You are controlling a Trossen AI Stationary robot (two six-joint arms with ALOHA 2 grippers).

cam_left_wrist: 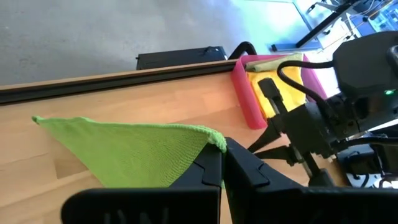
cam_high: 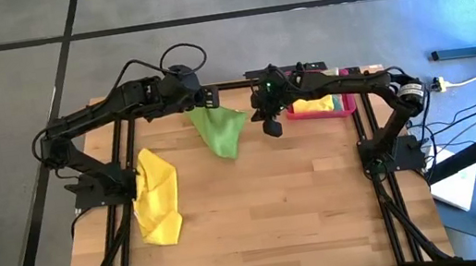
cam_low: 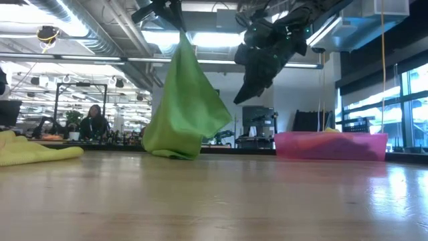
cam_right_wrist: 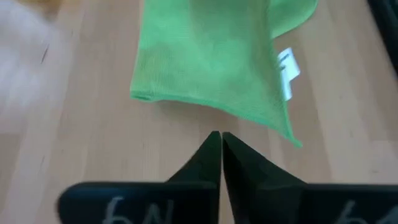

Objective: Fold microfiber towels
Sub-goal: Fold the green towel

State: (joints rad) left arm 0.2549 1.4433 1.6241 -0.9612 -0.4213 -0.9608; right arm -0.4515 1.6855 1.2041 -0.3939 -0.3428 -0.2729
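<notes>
the bright green towel [cam_high: 220, 129] hangs at about 12 o'clock on the table [cam_high: 276, 202], its lower end resting on the wood, pinched at one corner by the left gripper [cam_high: 199, 101]. the right gripper [cam_high: 271, 128] hovers just beside it at 3 o'clock, fingers closed on nothing. to fold cleanly, reopen and take the free corner.

The pink tray [cam_low: 331, 145] hides most of its cloths; the distant seated person [cam_low: 93, 122] is blurred.

A bright green towel [cam_high: 220, 129], a yellow towel [cam_high: 157, 196], a pink-red tray [cam_high: 341, 110], and pale wood table [cam_high: 276, 202].
</notes>
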